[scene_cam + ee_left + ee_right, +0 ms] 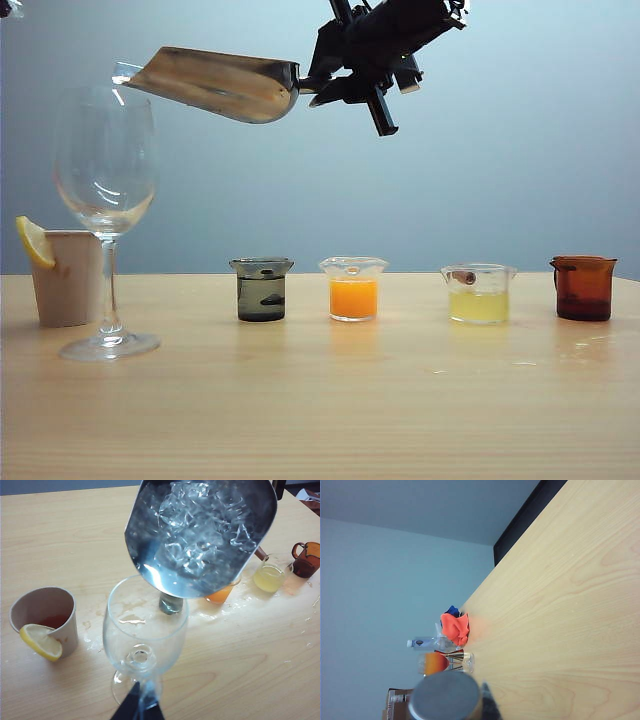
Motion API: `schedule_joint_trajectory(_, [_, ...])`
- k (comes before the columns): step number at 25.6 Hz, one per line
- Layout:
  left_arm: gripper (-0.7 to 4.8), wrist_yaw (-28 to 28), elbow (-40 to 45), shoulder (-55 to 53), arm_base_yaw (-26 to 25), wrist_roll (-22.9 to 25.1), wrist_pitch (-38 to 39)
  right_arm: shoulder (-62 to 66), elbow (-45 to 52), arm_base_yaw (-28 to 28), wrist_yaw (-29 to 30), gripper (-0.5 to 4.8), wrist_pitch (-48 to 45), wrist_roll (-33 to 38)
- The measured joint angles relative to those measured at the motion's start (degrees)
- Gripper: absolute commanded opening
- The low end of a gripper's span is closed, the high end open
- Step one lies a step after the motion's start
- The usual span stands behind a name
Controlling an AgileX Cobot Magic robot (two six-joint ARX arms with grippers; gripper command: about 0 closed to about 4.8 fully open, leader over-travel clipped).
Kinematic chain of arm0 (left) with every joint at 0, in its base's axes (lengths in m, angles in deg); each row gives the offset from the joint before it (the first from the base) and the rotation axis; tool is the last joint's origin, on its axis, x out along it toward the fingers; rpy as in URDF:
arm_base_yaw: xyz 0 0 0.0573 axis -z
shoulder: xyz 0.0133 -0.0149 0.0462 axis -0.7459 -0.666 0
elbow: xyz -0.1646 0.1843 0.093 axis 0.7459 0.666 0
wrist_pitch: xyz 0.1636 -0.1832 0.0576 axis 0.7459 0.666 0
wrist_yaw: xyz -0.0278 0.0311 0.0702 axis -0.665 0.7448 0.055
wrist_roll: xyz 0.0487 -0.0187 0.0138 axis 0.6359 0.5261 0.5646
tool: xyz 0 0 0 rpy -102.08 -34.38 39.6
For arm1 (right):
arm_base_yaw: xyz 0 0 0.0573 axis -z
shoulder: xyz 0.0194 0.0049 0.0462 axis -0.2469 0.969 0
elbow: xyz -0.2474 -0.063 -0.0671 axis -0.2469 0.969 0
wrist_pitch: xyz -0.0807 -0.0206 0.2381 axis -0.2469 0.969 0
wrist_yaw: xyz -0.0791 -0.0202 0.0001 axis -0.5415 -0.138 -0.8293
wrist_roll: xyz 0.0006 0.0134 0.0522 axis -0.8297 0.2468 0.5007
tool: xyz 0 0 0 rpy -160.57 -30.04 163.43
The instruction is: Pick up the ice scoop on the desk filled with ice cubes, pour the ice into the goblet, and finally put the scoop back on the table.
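2 grippers: right gripper [345, 90] clamps the ice scoop [222, 84] handle; left gripper [137, 707] mostly cropped, closed and empty.
Ice cubes [200, 522]: seen only from left wrist.
Goblet [145, 630]: under scoop.

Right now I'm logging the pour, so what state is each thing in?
ice scoop: held aloft by right gripper, tipped toward the goblet, lip over its rim
ice cubes: all in the scoop
goblet: upright, empty
beige cup: upright, lemon slice on rim
orange beaker: about half full
yellow beaker: partly filled
left gripper: well above the table, closed and empty
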Motion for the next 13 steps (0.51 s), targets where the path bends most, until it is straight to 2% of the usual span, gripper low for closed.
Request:
schedule_joint_trajectory(8, [-0.04, 0.0, 0.0, 0.0, 0.0, 0.0, 0.02, 0.28, -4.39, 0.74, -1.2, -0.09, 4.42, -0.04])
schedule_joint_trajectory(13, [-0.04, 0.0, 0.0, 0.0, 0.0, 0.0, 0.02, 1.66, -11.61, 1.77, -1.27, -0.09, 8.31, -0.24])
